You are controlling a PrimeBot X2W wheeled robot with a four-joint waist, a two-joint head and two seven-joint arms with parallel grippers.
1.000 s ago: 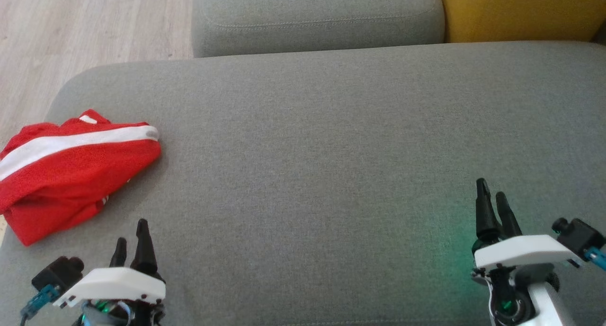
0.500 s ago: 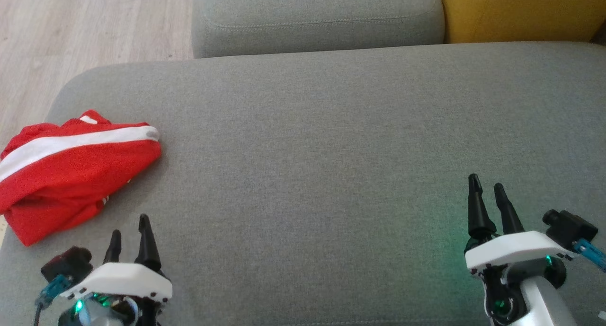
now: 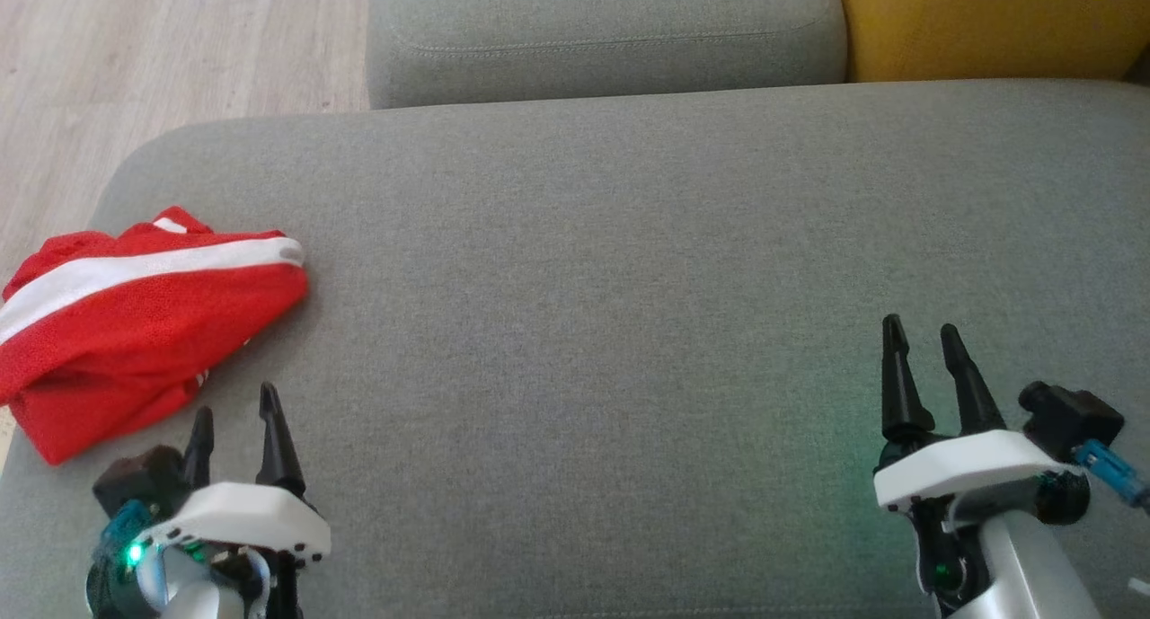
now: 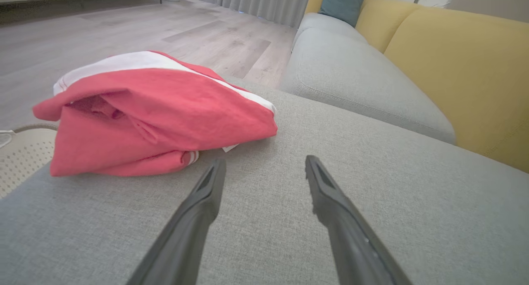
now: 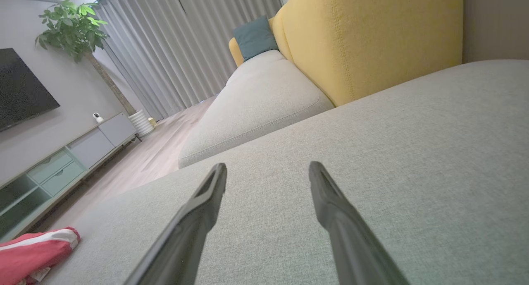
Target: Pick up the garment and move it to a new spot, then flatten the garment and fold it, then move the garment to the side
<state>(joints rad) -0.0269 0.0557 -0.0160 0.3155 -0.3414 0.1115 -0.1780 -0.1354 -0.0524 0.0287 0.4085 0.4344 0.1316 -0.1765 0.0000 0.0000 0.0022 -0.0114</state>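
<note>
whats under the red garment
The red garment lies loosely folded on the grey sofa cushion, near its left edge. Where fabric covers it, the cushion is hidden, and so is whatever might lie inside the folds.

**Cut Off, Covered, Too Small**

The red garment (image 3: 135,322) is running off the head view's left edge, its folds covering its inner layers. In the left wrist view a white tag (image 4: 229,147) is peeking from under it, too small to read, and a pale perforated object (image 4: 20,152) is slipping behind the cloth and off the left edge. In the right wrist view the left edge is cutting the dark screen (image 5: 20,90), and a tiny white device (image 5: 98,118) on the cabinet (image 5: 111,130) is showing too small to identify.
</note>
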